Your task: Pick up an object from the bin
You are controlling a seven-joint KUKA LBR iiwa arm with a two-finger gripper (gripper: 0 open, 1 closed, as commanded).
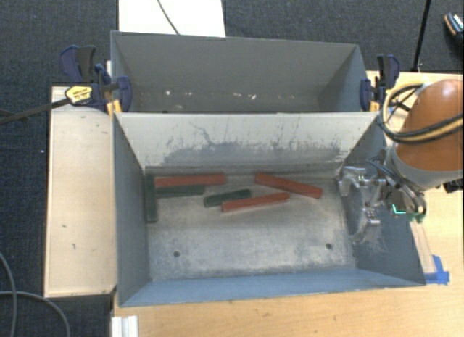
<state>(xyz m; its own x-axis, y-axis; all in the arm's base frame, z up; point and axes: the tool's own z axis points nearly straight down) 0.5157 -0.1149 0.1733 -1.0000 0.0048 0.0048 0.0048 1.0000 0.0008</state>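
Gripper of mine hangs against the bin's right wall; open or closed, I cannot tell. Nearest is a red bar by the back edge, more red and green bars beyond it; open floor spreads frontward.

Lying flat near back of bin: three red bars, three green bars, loosely clustered, one green along left wall

Reaching in from the right of the bin, holding the gripper pointed down at the foot of its right wall
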